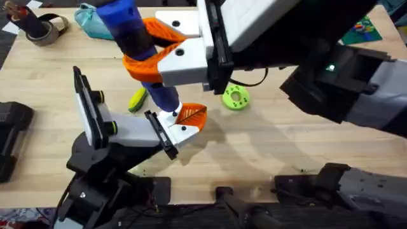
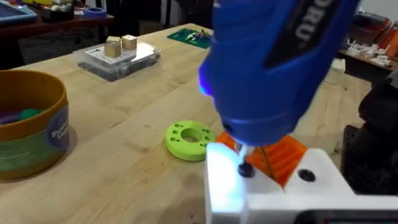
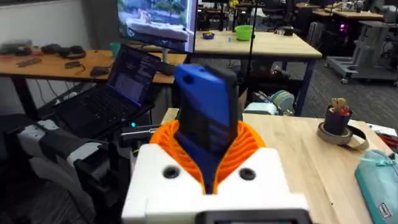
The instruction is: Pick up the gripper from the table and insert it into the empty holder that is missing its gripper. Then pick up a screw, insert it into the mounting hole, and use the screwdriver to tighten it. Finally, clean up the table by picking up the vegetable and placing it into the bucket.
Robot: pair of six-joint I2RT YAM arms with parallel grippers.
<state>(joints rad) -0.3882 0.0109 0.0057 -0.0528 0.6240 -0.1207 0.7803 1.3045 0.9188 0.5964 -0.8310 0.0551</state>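
The blue screwdriver stands tilted, held high on its handle by my right gripper, whose orange fingers are shut around it. Its tip rests on a screw in the white gripper block. That gripper, with its orange finger, sits on the black holder rail at the end of my left gripper. The yellow-green vegetable lies on the table just left of the screwdriver shaft. The tan bucket stands upright further off.
A bright-green disc with holes lies right of the holder. A teal pouch and a tape roll sit at the table's far left. A clear box with small blocks stands beyond the bucket. Black gear occupies the left edge.
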